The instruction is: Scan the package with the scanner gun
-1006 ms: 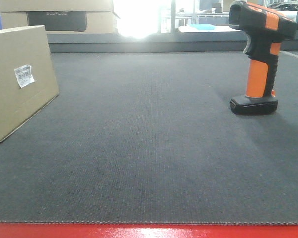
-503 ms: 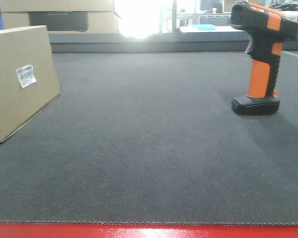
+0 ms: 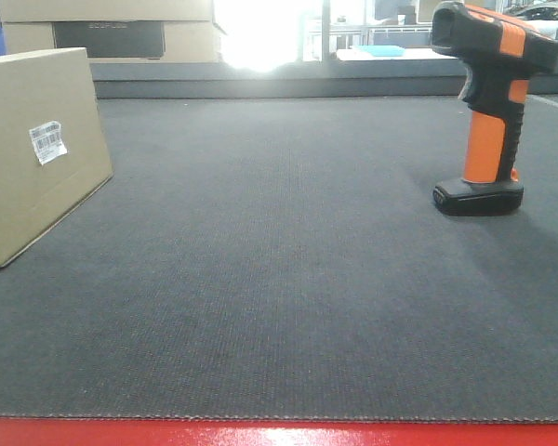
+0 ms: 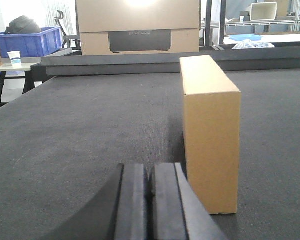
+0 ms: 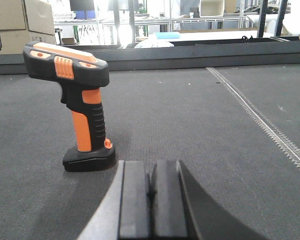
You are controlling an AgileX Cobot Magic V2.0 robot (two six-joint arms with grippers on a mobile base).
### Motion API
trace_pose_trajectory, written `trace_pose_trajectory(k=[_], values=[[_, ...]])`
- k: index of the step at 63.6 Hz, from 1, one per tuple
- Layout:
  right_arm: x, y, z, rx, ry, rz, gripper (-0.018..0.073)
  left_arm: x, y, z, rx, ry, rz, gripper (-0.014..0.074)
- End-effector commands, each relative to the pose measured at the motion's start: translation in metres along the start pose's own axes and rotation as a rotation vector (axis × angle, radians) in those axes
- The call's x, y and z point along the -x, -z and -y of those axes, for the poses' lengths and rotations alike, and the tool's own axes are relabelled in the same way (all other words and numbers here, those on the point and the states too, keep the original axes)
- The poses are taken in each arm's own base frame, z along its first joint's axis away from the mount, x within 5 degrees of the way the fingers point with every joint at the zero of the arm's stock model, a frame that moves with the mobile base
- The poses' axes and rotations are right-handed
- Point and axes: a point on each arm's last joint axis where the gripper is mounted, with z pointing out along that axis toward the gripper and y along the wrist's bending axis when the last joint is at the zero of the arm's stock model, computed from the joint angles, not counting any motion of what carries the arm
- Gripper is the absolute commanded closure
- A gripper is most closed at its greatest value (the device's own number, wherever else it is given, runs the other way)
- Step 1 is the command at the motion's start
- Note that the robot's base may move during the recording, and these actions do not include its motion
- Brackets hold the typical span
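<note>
The package (image 3: 37,149) is a plain brown box standing at the left of the dark mat, its white barcode label (image 3: 47,141) facing right. In the left wrist view the package (image 4: 210,130) stands just right of and beyond my left gripper (image 4: 150,172), which is shut and holds nothing. The scanner gun (image 3: 488,102), with orange handle and black foot, stands upright at the right. From the right wrist it appears as the scanner gun (image 5: 80,105), ahead and left of my right gripper (image 5: 151,170), also shut and empty. Neither gripper shows in the front view.
Stacked wider cardboard boxes with a dark panel (image 3: 107,32) sit past the mat's far edge (image 3: 288,88). A blue bin (image 4: 32,41) stands on a side table at far left. A stitched seam (image 5: 260,122) crosses the mat at right. A red strip (image 3: 279,433) borders the mat's near edge.
The front view has shifted very slightly, so package and scanner gun sit a few pixels further right than a second ago. Nothing on the mat has moved.
</note>
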Motion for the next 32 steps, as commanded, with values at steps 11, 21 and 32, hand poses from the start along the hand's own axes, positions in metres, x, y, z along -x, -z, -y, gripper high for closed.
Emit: trace_pose_trajectory(k=[11,21,32], values=[[0.002,0.0003,0.0004,-0.005,0.006,0.029,0.0713,0.0026,0.0006,0.0,-0.002,0.008,0.028,0.0707],[0.002,0.0003,0.0004,-0.005,0.006,0.029,0.0713,0.0026,0.0006,0.0,-0.002,0.008,0.028,0.0707],[0.002,0.0003,0.0004,-0.005,0.006,0.029,0.0713,0.0026,0.0006,0.0,-0.002,0.008,0.028,0.0707]])
